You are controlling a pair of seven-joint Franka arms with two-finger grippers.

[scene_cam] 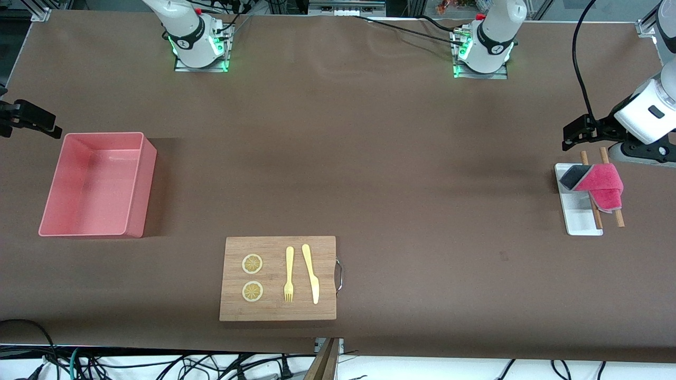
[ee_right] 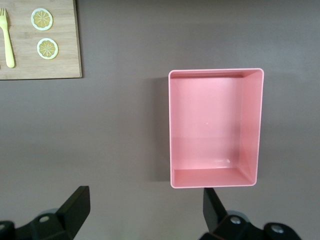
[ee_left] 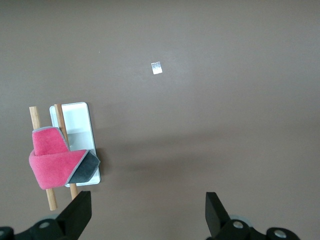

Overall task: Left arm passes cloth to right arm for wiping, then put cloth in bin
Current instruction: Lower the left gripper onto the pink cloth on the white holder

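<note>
The magenta cloth lies folded, with a dark grey corner showing, across a small white tray and two wooden sticks at the left arm's end of the table. It also shows in the left wrist view. My left gripper is open and empty in the air, over the table just beside the tray; its wrist view shows bare table between the fingers. The pink bin stands empty at the right arm's end and shows in the right wrist view. My right gripper is open and empty, over the table beside the bin.
A wooden board with a handle lies near the front edge, mid-table. It carries two lemon slices, a yellow fork and a yellow knife. A small white scrap lies on the table near the tray.
</note>
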